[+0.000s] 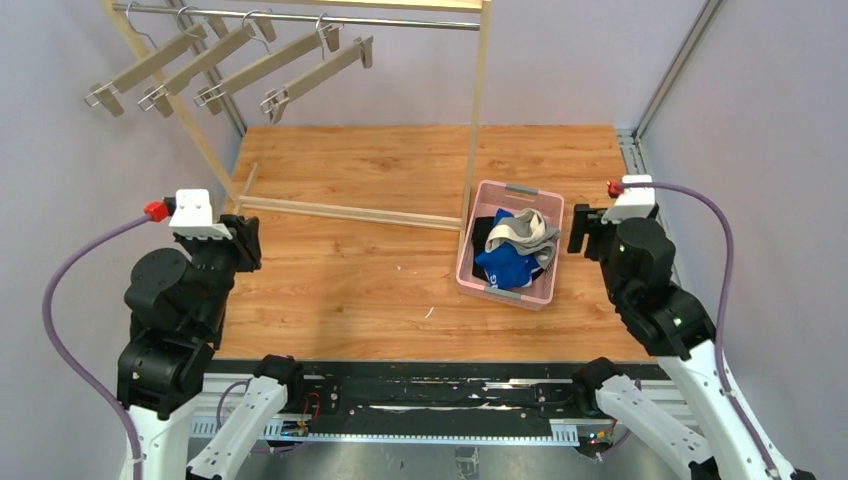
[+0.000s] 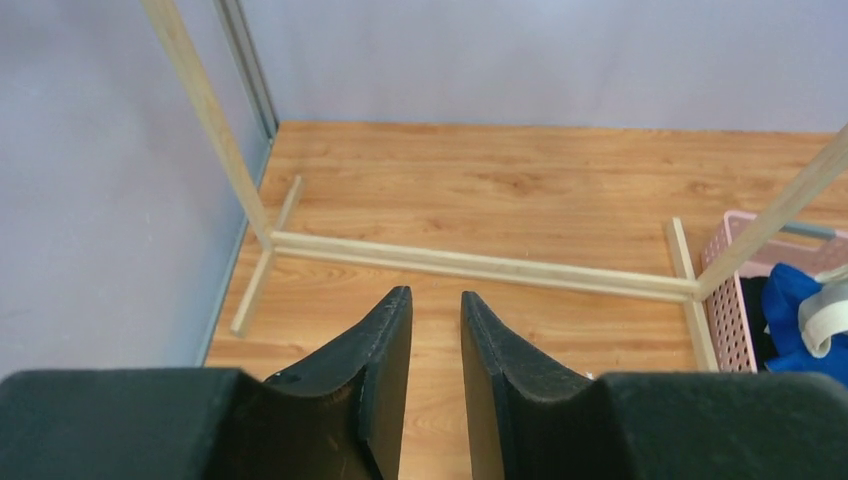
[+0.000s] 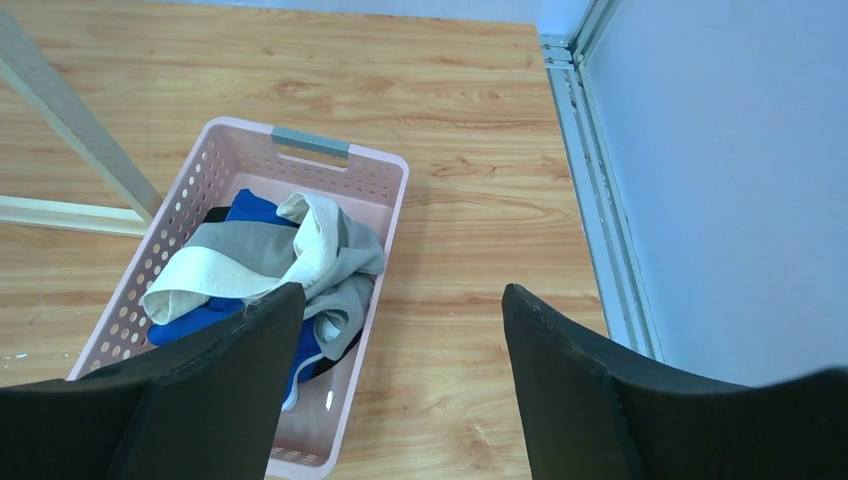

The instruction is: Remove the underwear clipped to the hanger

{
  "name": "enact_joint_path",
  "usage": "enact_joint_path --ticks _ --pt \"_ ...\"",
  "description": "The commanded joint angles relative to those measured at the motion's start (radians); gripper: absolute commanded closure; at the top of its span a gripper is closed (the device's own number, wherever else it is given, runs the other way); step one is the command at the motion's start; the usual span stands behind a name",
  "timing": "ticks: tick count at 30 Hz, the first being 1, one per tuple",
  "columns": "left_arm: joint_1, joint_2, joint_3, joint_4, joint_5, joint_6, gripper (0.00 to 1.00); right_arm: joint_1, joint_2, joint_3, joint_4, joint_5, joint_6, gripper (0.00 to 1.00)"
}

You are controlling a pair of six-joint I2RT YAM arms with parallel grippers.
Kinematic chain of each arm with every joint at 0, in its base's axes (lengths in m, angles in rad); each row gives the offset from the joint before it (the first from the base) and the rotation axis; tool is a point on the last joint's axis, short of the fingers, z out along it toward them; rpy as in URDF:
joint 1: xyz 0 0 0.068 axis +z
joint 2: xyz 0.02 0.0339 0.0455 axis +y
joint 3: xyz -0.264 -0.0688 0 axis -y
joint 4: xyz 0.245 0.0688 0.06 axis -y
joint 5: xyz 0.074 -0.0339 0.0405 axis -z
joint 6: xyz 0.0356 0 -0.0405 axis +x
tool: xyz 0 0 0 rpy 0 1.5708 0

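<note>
Several wooden clip hangers (image 1: 262, 66) hang bare on the rack rail (image 1: 300, 16) at the back left. The grey briefs (image 1: 522, 232) lie on top of the blue briefs (image 1: 505, 262) in the pink basket (image 1: 478, 285), with the black briefs (image 1: 483, 233) showing at its left side. The right wrist view shows the same pile: grey (image 3: 250, 250), blue (image 3: 252, 206). My left gripper (image 1: 243, 240) is empty at the left of the table, its jaws only slightly apart (image 2: 435, 292). My right gripper (image 1: 583, 228) is wide open and empty (image 3: 403, 288), just right of the basket.
The wooden rack's base bar (image 1: 340, 212) lies across the table's middle, and its upright post (image 1: 475, 130) stands just left of the basket. Metal frame rails (image 1: 632, 150) run along the right wall. The wooden tabletop (image 1: 350, 280) lies between the arms.
</note>
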Motion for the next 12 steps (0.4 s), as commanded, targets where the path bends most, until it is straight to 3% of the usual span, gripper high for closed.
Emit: enact_joint_path --ticks 1,5,12 --pt "0.005 -0.047 -0.107 -0.021 0.017 -0.046 0.66 -0.011 -0.115 -0.031 -0.081 0.021 0.03 0.26" --pt "0.005 -0.108 -0.178 -0.026 0.064 -0.063 0.72 -0.011 -0.215 -0.056 -0.123 0.027 0.038 0.26" --pt "0.005 -0.161 -0.254 -0.033 0.07 -0.067 0.69 -0.011 -0.309 -0.095 -0.159 0.077 0.061 0.26"
